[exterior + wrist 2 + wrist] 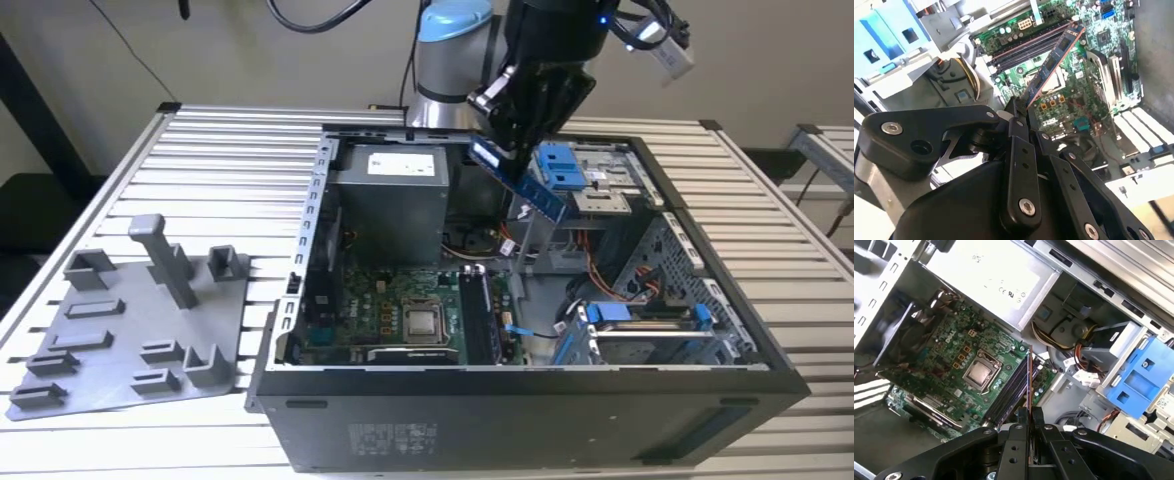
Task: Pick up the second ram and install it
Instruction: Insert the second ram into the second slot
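Note:
My gripper [505, 145] hangs over the open computer case [534, 395] and is shut on the second ram [537, 190], a long thin bluish board. I hold it near its middle, tilted, well above the motherboard [360, 320]. In the second wrist view the ram [1054, 62] sticks out from the gripper [1021, 120] towards the memory slots [1026, 47]. In the first wrist view the ram [1030, 385] appears edge-on beyond the gripper [1030, 426], roughly in line with the dark slots [1009, 392] beside the silver processor [981, 372].
A grey fixture plate [127, 345] with upright pegs lies on the slatted table at the exterior view's left. Inside the case are the power supply [394, 195], blue drive brackets [567, 170], cables and a drive cage [654, 335].

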Controlling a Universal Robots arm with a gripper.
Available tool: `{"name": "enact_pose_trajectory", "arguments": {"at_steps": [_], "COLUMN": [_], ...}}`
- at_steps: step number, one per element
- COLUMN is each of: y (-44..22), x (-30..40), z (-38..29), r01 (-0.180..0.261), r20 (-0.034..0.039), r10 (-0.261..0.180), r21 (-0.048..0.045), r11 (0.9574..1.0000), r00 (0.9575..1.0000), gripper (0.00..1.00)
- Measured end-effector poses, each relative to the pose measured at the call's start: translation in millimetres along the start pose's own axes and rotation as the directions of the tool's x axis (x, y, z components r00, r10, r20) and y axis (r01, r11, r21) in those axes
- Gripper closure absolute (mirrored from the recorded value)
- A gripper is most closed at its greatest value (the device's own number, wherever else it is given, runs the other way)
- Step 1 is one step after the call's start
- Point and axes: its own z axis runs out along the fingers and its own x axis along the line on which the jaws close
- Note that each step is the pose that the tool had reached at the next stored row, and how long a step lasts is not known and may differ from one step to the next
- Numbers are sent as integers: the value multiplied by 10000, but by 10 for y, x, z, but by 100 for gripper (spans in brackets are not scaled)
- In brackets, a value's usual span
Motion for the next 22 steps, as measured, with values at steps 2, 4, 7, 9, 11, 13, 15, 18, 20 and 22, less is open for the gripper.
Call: {"name": "enact_pose_trajectory", "arguments": {"at_steps": [2,4,7,9,11,13,15,18,20,22], "y": [0,0,0,-1,-1,-1,-1,-1,-1,-1], "x": [0,0,0,-1,-1,-1,-1,-1,-1,-1], "z": [4,8,13,17,21,25,29,34,38,42], "r01": [-348,-694,-1229,-1577,-1939,-2283,-2623,-3115,-3445,-3779], "r20": [9,18,30,39,47,54,61,70,76,81], "r10": [348,694,1229,1578,1940,2284,2624,3116,3446,3780], "r21": [-9,-20,-35,-46,-58,-69,-81,-98,-110,-123], "r11": [9994,9976,9924,9875,9810,9736,9650,9502,9387,9258], "r00": [9994,9976,9924,9875,9810,9736,9650,9502,9387,9258], "gripper": [86,86,86,86,86,86,86,86,86,86]}}
